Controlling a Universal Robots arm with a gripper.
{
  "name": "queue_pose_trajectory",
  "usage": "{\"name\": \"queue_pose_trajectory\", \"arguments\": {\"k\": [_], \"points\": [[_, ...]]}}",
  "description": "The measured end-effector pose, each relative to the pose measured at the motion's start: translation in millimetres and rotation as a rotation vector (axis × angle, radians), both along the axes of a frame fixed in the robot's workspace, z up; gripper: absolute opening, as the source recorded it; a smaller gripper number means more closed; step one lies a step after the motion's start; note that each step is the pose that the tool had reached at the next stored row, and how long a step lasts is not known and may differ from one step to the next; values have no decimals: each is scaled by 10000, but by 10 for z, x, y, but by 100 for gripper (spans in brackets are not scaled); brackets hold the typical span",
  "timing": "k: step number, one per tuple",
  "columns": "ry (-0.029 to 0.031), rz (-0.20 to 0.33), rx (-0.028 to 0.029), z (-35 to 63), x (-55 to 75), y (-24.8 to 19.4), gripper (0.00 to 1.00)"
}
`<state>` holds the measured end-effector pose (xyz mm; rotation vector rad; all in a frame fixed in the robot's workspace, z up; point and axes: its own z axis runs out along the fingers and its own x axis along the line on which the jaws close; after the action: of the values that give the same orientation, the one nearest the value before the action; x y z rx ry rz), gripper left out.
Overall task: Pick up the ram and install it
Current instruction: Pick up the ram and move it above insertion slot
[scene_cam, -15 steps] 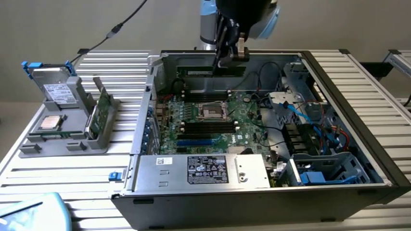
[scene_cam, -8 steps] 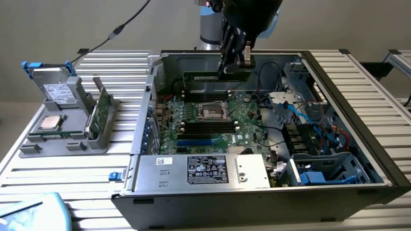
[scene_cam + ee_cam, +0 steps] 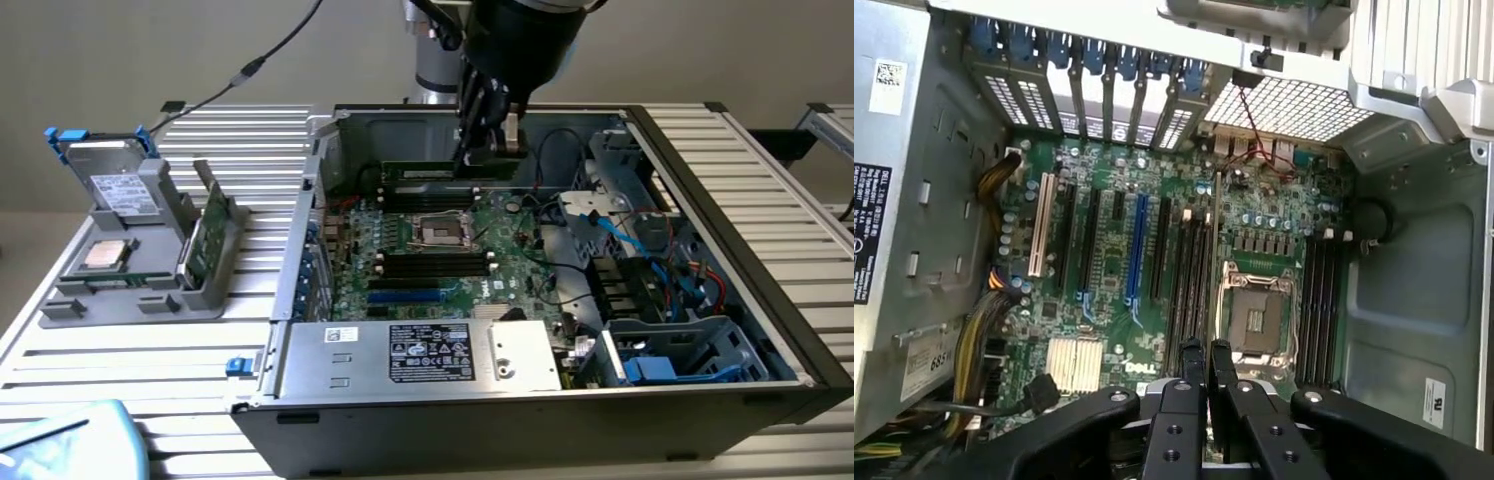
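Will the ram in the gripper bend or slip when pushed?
Probably stiff: the ram juts straight from the gripper, no sag. Likely light, being thin. Held near its middle, it may pivot under pressure.

Robotics laboratory bench set up for computer assembly trials. An opened desktop computer case (image 3: 534,425) lies on its side at the centre of a slatted aluminium table (image 3: 120,360), its motherboard (image 3: 441,250) exposed. An industrial robot arm (image 3: 527,40) enters at twelve o'clock, above the case. At nine o'clock a grey parts fixture (image 3: 80,300) presents loose components, among them a processor chip (image 3: 107,255). A cable (image 3: 247,70) crosses the plain wall (image 3: 107,60) at eleven o'clock.
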<state>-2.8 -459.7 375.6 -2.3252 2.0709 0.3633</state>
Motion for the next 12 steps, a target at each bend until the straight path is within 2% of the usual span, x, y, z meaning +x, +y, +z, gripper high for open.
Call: {"name": "queue_pose_trajectory", "arguments": {"k": [3, 6, 8, 9, 12], "points": [[2, -27, -19, -47, 18, 18, 14], [6, -62, -104, -74, 26, 26, 14], [11, -89, -210, -85, 30, 28, 14], [13, -114, -338, -95, 33, 29, 14], [17, -154, -528, -109, 38, 32, 14]]}}
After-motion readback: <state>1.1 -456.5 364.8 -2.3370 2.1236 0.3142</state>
